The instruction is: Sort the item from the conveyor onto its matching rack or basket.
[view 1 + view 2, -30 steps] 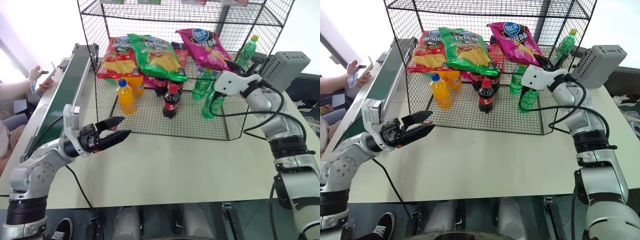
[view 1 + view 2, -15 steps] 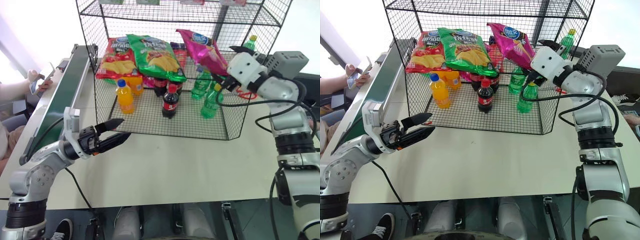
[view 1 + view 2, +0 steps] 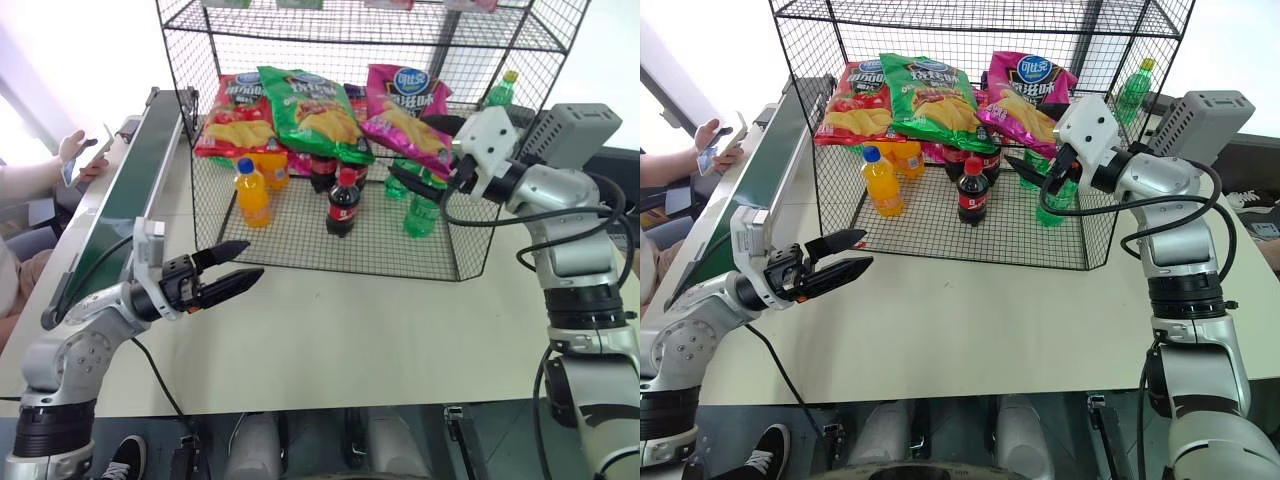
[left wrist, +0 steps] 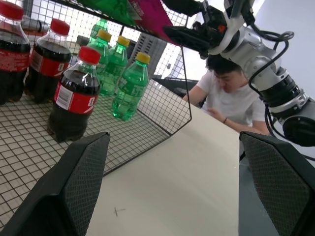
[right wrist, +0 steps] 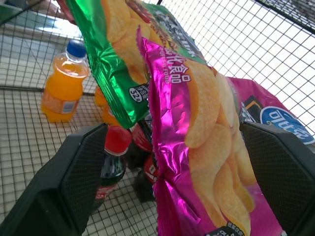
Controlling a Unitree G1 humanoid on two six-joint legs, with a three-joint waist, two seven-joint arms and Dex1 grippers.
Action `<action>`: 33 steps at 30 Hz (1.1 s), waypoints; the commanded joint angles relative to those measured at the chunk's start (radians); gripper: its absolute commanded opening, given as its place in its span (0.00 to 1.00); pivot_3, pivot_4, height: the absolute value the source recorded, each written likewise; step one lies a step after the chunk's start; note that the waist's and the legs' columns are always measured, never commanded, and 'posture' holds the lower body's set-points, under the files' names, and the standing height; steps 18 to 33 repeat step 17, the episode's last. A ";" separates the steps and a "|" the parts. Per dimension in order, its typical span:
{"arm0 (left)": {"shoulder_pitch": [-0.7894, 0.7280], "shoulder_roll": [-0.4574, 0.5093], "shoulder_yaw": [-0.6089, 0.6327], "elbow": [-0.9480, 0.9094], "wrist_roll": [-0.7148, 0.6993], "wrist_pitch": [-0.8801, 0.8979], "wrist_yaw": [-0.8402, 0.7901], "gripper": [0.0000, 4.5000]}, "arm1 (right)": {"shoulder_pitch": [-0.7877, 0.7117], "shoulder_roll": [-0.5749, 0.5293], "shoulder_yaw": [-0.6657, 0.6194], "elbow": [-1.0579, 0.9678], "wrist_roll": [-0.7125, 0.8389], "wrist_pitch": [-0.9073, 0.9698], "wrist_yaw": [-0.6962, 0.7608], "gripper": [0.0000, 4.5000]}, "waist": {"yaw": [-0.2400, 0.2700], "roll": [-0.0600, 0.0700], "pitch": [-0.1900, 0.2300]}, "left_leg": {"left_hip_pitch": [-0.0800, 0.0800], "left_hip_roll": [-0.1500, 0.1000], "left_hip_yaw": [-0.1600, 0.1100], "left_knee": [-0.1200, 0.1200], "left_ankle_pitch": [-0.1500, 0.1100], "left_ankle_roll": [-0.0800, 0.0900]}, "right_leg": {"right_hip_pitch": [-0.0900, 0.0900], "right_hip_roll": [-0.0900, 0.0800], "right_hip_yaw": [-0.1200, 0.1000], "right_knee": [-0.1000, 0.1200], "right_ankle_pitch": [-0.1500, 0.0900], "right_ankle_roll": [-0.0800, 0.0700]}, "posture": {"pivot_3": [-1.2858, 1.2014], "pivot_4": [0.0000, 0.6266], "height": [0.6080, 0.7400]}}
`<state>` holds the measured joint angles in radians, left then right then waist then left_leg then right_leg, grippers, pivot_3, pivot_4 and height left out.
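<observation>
The magenta-pink chip bag (image 3: pixel 405 105) lies on top of the bottles inside the black wire rack (image 3: pixel 470 262), beside the green bag. My right gripper (image 3: pixel 425 155) stands open at the bag's near edge, level, its fingers wide apart with the bag (image 5: pixel 197 147) just ahead of them. Whether a finger touches the bag I cannot tell. My left gripper (image 3: pixel 253 257) hangs open and holds nothing over the table in front of the rack. The dark-green conveyor (image 3: pixel 130 170) runs along the left side with nothing on the part in view.
The rack also holds a red chip bag (image 3: pixel 235 115), a green chip bag (image 3: pixel 310 105), orange bottles (image 3: pixel 250 192), cola bottles (image 3: pixel 342 200) and green bottles (image 3: pixel 420 205). A person's hand with a phone (image 3: pixel 80 150) is beyond the conveyor. A seated person (image 4: pixel 226 93) is past the table's right side.
My right gripper opened and let go of the pink bag, rolled its wrist and swung its fingers to the left. The bag settled flatter on the bottles. The left arm kept still.
</observation>
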<state>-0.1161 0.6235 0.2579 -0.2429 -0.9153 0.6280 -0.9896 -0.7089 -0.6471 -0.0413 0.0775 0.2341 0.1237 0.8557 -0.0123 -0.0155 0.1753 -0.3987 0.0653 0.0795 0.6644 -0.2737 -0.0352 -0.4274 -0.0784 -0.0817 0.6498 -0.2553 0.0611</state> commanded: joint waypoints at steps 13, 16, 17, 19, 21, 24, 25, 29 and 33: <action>0.073 0.138 0.147 0.021 0.284 -0.160 0.163 1.00 | 0.513 -0.236 -0.283 -0.418 0.661 0.555 0.283 0.99 | 0.022 0.000 0.000 | -0.001 0.000 0.000 0.000 -0.003 0.004 | 0.000 -0.001 -0.001 -0.003 0.000 0.000 | 0.52 0.24 1.00; 0.107 0.161 0.176 0.028 0.300 -0.161 0.156 1.00 | 0.609 -0.242 -0.257 -0.395 0.585 0.493 0.326 0.99 | 0.021 0.000 0.000 | 0.000 0.000 0.001 0.000 -0.003 0.004 | 0.000 -0.001 0.000 -0.003 0.000 0.000 | 0.52 0.24 1.00; 0.124 0.175 0.180 0.034 0.314 -0.172 0.144 1.00 | 0.619 -0.233 -0.244 -0.370 0.555 0.465 0.325 0.99 | 0.021 0.000 0.000 | 0.000 0.000 0.001 0.000 -0.003 0.004 | 0.000 0.000 0.000 -0.003 0.000 0.000 | 0.52 0.24 1.00; 0.124 0.175 0.180 0.034 0.314 -0.172 0.144 1.00 | 0.619 -0.233 -0.244 -0.370 0.555 0.465 0.325 0.99 | 0.021 0.000 0.000 | 0.000 0.000 0.001 0.000 -0.003 0.004 | 0.000 0.000 0.000 -0.003 0.000 0.000 | 0.52 0.24 1.00; 0.124 0.175 0.180 0.034 0.314 -0.172 0.144 1.00 | 0.619 -0.233 -0.244 -0.370 0.555 0.465 0.325 0.99 | 0.021 0.000 0.000 | 0.000 0.000 0.001 0.000 -0.003 0.004 | 0.000 0.000 0.000 -0.003 0.000 0.000 | 0.52 0.24 1.00; 0.124 0.175 0.180 0.034 0.314 -0.172 0.144 1.00 | 0.619 -0.233 -0.244 -0.370 0.555 0.465 0.325 0.99 | 0.021 0.000 0.000 | 0.000 0.000 0.001 0.000 -0.003 0.004 | 0.000 0.000 0.000 -0.003 0.000 0.000 | 0.52 0.24 1.00; 0.124 0.175 0.180 0.034 0.314 -0.172 0.144 1.00 | 0.619 -0.233 -0.244 -0.370 0.555 0.465 0.325 0.99 | 0.021 0.000 0.000 | 0.000 0.000 0.001 0.000 -0.003 0.004 | 0.000 0.000 0.000 -0.003 0.000 0.000 | 0.52 0.24 1.00; 0.124 0.175 0.180 0.034 0.314 -0.172 0.144 1.00 | 0.619 -0.233 -0.244 -0.370 0.555 0.465 0.325 0.99 | 0.021 0.000 0.000 | 0.000 0.000 0.001 0.000 -0.003 0.004 | 0.000 0.000 0.000 -0.003 0.000 0.000 | 0.52 0.24 1.00; 0.124 0.175 0.180 0.034 0.314 -0.172 0.144 1.00 | 0.619 -0.233 -0.244 -0.370 0.555 0.465 0.325 0.99 | 0.021 0.000 0.000 | 0.000 0.000 0.001 0.000 -0.003 0.004 | 0.000 0.000 0.000 -0.003 0.000 0.000 | 0.52 0.24 1.00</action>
